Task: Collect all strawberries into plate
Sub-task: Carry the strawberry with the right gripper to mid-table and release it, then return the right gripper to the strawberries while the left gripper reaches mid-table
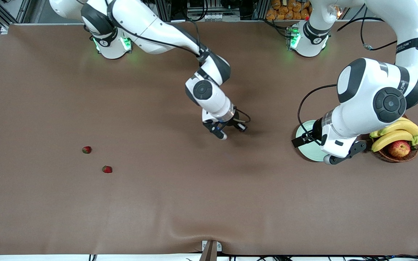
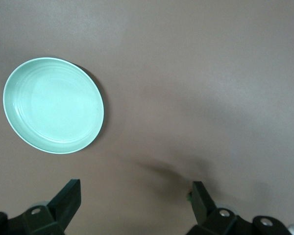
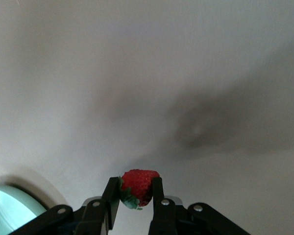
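The right gripper [image 3: 135, 198] pinches a strawberry [image 3: 138, 185] between its fingers above the counter [image 1: 165, 203], while the left gripper [image 2: 136, 196] hangs spread wide just beside the plate [image 2: 53, 105]

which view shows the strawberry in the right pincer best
The right wrist view: the small red strawberry with green leaves sits plainly clamped in the right pincer. In the front view that pincer hangs over bare brown table and hides the berry. The left wrist view shows only the pale mint-green round plate, empty.
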You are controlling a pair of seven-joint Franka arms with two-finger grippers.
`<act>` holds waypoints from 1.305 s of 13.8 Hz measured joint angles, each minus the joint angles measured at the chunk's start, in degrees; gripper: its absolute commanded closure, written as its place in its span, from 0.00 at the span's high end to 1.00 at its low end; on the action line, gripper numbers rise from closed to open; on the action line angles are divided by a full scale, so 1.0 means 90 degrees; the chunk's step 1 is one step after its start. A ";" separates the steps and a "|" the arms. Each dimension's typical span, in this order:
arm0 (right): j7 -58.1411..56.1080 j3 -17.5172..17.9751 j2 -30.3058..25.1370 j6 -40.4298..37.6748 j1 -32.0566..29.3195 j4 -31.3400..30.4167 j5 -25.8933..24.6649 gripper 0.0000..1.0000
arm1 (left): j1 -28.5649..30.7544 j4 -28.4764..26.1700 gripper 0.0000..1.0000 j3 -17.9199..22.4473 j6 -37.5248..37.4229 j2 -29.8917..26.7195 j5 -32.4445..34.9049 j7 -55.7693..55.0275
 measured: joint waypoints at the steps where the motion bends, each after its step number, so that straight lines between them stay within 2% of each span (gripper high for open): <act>1: 0.0056 -0.0006 0.0028 0.0049 0.0099 0.0004 0.0000 0.12 | 0.0000 -0.0009 1.00 0.0000 0.0000 0.0000 0.0000 0.0000; 4: 0.0186 -0.0018 0.0161 0.0298 0.0271 0.0036 0.0000 0.12 | 0.0003 -0.0052 1.00 0.0001 0.0000 0.0000 0.0000 0.0000; 5: 0.0250 -0.0022 0.0214 0.0416 0.0290 0.0053 0.0000 0.23 | 0.0003 -0.0070 1.00 0.0001 0.0002 0.0000 0.0000 0.0000; 6: 0.0320 -0.0023 0.0255 0.0474 0.0303 0.0087 0.0000 0.53 | 0.0003 -0.0087 1.00 0.0001 0.0002 0.0000 0.0000 0.0000; 7: 0.0374 -0.0025 0.0287 0.0490 0.0313 0.0132 0.0000 0.54 | 0.0001 -0.0102 1.00 0.0001 0.0002 0.0000 0.0000 0.0000; 8: 0.0397 -0.0037 0.0301 0.0490 0.0318 0.0156 0.0000 0.59 | 0.0000 -0.0113 1.00 0.0001 0.0002 0.0000 0.0000 0.0000; 9: 0.0401 -0.0061 0.0303 0.0490 0.0319 0.0166 0.0000 0.73 | -0.0001 -0.0117 1.00 0.0001 0.0003 0.0000 0.0000 0.0000; 15: 0.0390 -0.0307 0.0229 0.0305 0.0110 0.0444 -0.0057 0.75 | -0.0170 -0.0369 1.00 -0.0009 0.0210 0.0001 0.0000 0.0000; 18: 0.0096 -0.0345 0.0046 -0.0551 -0.0496 0.0500 -0.0615 0.75 | -0.0228 -0.0452 1.00 -0.0011 0.0224 0.0000 0.0000 0.0000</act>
